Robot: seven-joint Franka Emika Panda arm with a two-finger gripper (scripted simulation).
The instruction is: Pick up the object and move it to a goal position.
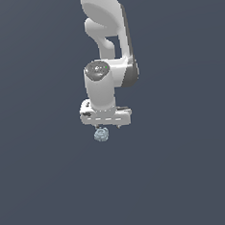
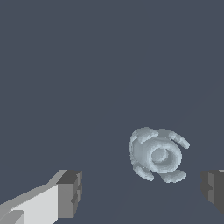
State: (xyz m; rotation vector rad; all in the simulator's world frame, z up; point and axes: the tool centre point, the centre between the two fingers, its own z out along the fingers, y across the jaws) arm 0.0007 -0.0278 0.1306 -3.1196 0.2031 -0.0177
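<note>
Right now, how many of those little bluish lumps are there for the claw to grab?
1. The lump sits just below the white claw; in the wrist view it lies between the two fingertips, untouched. No others show.

the object (image 2: 157,154) is pale blue-grey with ridged, lumpy shading. the gripper (image 1: 107,126) is white, its pads (image 2: 70,193) dark grey. the surface (image 1: 44,188) is plain slate blue-grey.

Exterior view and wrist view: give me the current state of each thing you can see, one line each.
White tool: open, fingers spread wide, holding nothing.
Tiny pale blue-grey lumpy roundish object: free, ungripped, lying between the two fingertips' line but apart from both, ridged top facing the wrist camera.
White robot arm: above the object, tool pointing down.
</note>
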